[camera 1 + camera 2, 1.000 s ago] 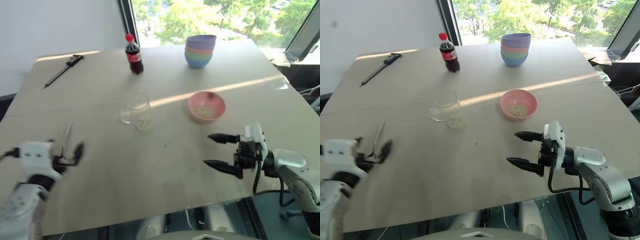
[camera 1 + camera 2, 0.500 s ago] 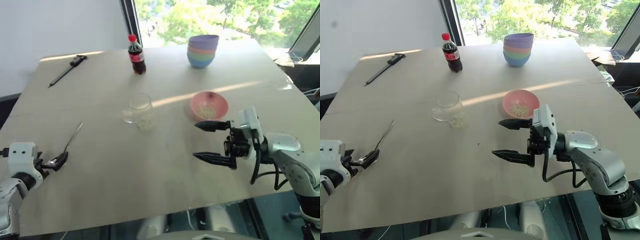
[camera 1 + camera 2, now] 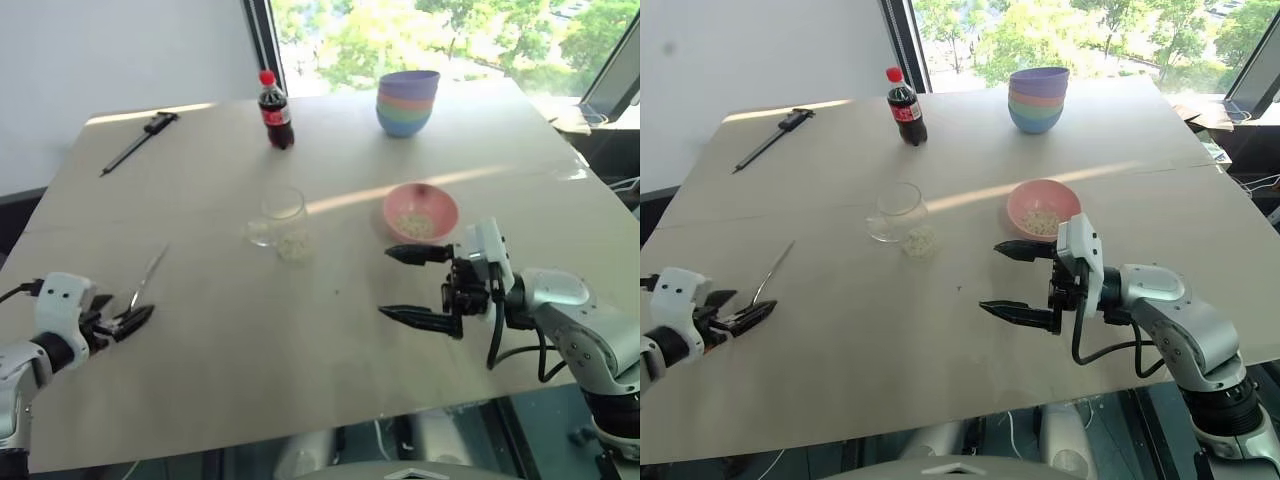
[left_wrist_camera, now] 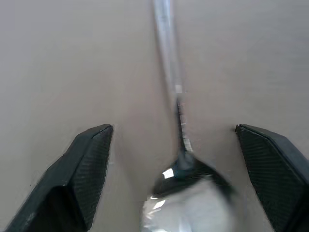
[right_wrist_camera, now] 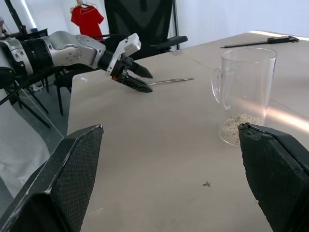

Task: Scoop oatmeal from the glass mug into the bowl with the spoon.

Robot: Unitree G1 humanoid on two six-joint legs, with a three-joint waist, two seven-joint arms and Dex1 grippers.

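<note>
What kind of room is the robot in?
Probably an office or lab: a big wooden table by a tall window with trees outside, and black office chairs beside it.

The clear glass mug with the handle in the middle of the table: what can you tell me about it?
The clear glass mug is a tall, see-through cup with a small side handle. It stands upright on the pale wooden table, open at the top. A shallow layer of pale beige oat flakes covers its bottom. Neither gripper touches it; it stands apart from the other things.

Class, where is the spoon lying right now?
In the head views the spoon lies flat on the table's left side, its head between the left gripper's open fingers, left of the glass mug.
</note>
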